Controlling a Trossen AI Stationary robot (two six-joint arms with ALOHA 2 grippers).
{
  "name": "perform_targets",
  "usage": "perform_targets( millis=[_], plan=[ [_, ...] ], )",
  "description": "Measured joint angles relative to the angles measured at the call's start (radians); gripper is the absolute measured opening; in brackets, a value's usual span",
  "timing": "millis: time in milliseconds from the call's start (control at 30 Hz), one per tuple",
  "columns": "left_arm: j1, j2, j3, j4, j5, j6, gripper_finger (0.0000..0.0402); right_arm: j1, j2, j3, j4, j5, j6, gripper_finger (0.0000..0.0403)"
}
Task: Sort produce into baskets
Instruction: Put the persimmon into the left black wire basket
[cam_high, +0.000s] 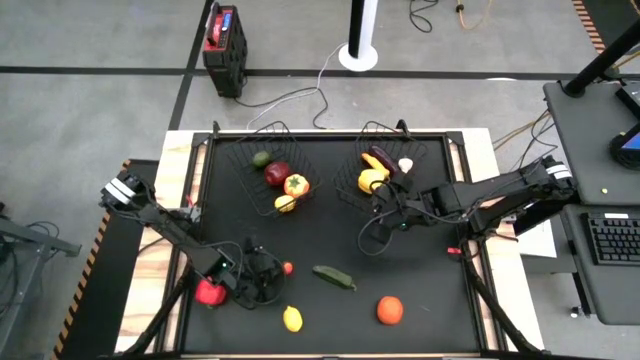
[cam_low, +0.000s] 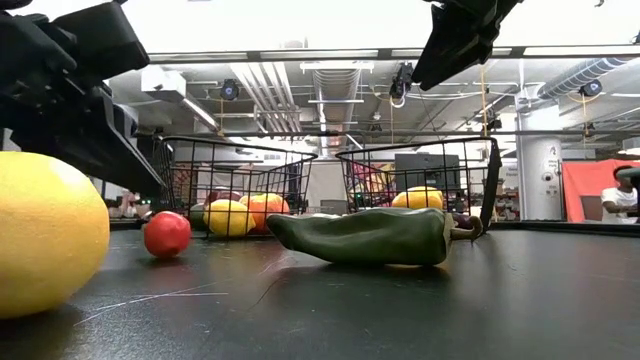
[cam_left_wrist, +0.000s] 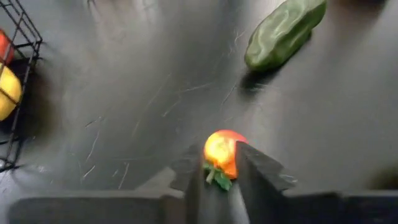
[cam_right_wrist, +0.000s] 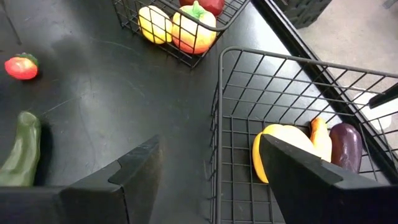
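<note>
We counted two baskets: left basket (cam_high: 268, 185) and right basket (cam_high: 388, 170). Left one held four pieces: a green one (cam_high: 261, 159), a dark red one (cam_high: 277, 174), an orange-yellow pepper (cam_high: 295, 185), a yellow one (cam_high: 285, 204). Right one held a yellow piece (cam_high: 372, 181), an eggplant (cam_high: 379, 158), a white one (cam_high: 405, 165), plus an orange piece seen in the right wrist view. Five pieces sat loose on the mat (cam_high: 420, 290): green pepper (cam_high: 334, 278), lemon (cam_high: 292, 319), orange fruit (cam_high: 390, 310), red fruit (cam_high: 210, 292), small tomato (cam_left_wrist: 222, 151). Left gripper (cam_left_wrist: 220, 177) sat low with narrow jaws short of the small tomato; it hadn't gripped it. Right gripper (cam_right_wrist: 208, 168) hung wide open and empty over the right basket's near rim.
</note>
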Motion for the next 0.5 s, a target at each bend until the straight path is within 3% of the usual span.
perform_targets(
  millis=[300, 500],
  plan=[
    [0.0, 0.069, -0.012, 0.117, 0.002, 0.01, 0.0215, 0.0, 0.0, 0.0, 0.0, -0.008, 0.0, 0.0258],
    [0.0, 0.197, 0.015, 0.144, 0.003, 0.005, 0.0245, 0.0, 0.0, 0.0, 0.0, -0.009, 0.0, 0.026]
  ],
)
